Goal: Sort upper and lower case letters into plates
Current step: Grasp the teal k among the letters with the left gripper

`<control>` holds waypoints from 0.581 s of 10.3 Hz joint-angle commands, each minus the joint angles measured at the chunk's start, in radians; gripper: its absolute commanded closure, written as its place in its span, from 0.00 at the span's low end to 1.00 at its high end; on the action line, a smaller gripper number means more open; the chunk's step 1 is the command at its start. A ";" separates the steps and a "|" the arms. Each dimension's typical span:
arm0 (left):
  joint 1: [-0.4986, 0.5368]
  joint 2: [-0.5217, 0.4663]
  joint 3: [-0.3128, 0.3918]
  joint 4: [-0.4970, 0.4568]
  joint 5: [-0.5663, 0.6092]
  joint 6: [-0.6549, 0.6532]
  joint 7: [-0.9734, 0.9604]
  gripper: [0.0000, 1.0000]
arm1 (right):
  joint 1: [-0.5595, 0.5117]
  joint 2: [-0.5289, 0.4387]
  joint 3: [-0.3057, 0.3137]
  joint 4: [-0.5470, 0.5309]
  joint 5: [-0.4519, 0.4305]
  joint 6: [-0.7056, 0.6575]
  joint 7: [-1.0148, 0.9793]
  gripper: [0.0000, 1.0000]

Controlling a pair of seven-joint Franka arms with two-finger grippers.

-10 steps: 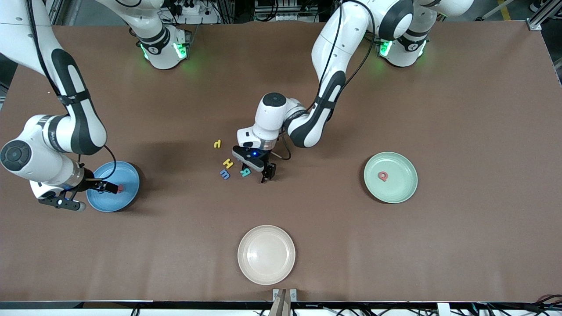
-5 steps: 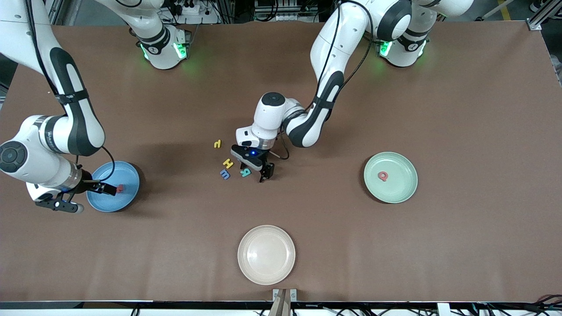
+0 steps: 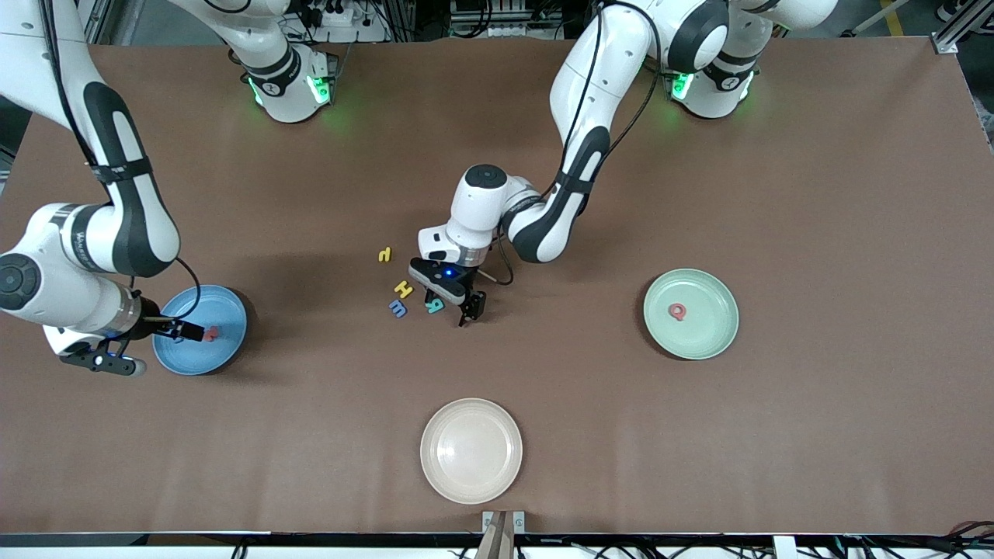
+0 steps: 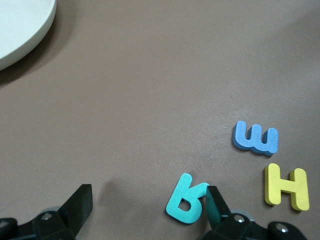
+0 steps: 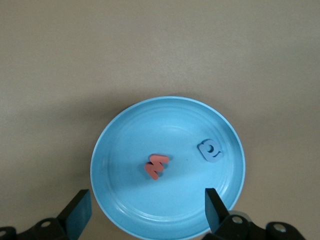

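The right gripper [image 3: 186,335] hung over the blue plate [image 3: 225,310] at the right arm's end of the table, its arm bent low with the wrist leaning in over the plate's rim. Its jaws stood wide apart, empty. The right wrist view showed what the front view barely did: a red letter [image 5: 157,166] lay near the plate's middle, with a grey-blue letter [image 5: 210,151] apart from it on the same plate.

Mid-table lay a yellow letter [image 3: 384,254], a yellow H [image 3: 403,289], a blue m [image 3: 397,308] and a teal R [image 3: 434,304], with the cream plate [image 3: 470,450] nearer the camera. The left gripper [image 3: 453,301] was low over the R, the arm folded at the elbow and the wrist pointed down. In the left wrist view the jaws were open, one finger [image 4: 216,205] touching the R [image 4: 186,204], the other well apart; nothing was held.

The mint plate [image 3: 703,330], toward the left arm's end, held a red letter [image 3: 678,311].
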State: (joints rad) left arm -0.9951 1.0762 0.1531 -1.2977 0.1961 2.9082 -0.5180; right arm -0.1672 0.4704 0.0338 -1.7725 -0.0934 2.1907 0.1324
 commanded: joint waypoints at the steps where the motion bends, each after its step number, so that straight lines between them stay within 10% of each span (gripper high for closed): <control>1: -0.013 0.022 0.019 0.026 0.025 0.019 -0.028 0.00 | -0.011 -0.012 0.008 0.022 -0.011 -0.037 0.001 0.00; 4: -0.013 0.033 0.020 0.028 0.025 0.020 -0.027 0.04 | -0.009 -0.013 0.008 0.024 -0.011 -0.040 0.006 0.00; 5: -0.016 0.033 0.020 0.028 0.026 0.020 -0.025 0.28 | -0.009 -0.012 0.008 0.030 -0.011 -0.040 0.007 0.00; 6: -0.023 0.033 0.020 0.028 0.026 0.020 -0.025 0.31 | -0.009 -0.012 0.008 0.031 -0.011 -0.040 0.007 0.00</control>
State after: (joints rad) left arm -0.9986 1.0864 0.1531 -1.2974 0.1962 2.9170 -0.5180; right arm -0.1675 0.4687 0.0325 -1.7491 -0.0934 2.1679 0.1325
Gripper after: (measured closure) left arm 0.070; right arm 0.000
